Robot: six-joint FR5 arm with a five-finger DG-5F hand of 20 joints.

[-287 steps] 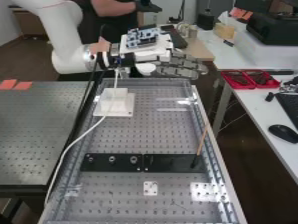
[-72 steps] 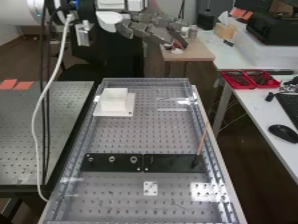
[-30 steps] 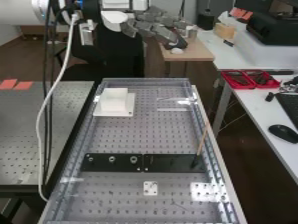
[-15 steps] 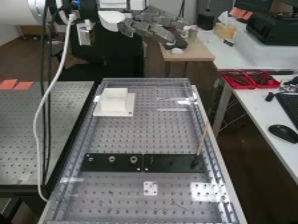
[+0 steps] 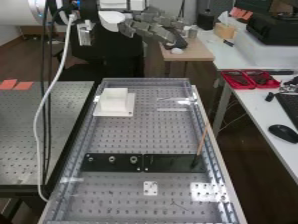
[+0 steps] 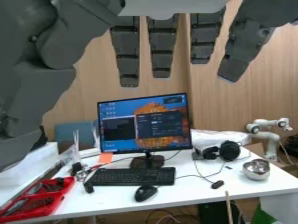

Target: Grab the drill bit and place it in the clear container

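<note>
The hand (image 5: 154,29) is above and beyond the far end of the bench, well away from the fixtures on it. In the wrist view the hand (image 6: 161,47) has its fingers straight and spread, with nothing between them. A black plate (image 5: 174,163) lies across the bench with several small round metal-rimmed fittings on its left half; I cannot tell whether one is a drill bit. A thin orange-brown stick (image 5: 202,142) stands tilted at the plate's right end. Faint transparent edges, possibly the clear container (image 5: 174,103), show near the bench's far right.
A white block on a square base (image 5: 114,102) stands at the bench's far left. A perforated metal table (image 5: 41,135) adjoins on the left. To the right, a white desk (image 5: 256,112) holds red trays (image 5: 250,79), a keyboard and a mouse (image 5: 284,133). The arm's cable loops down beside the bench.
Since the oldest frame the arm has shifted up and left in the high view, and the person behind is gone. Over the last second it has barely moved.
</note>
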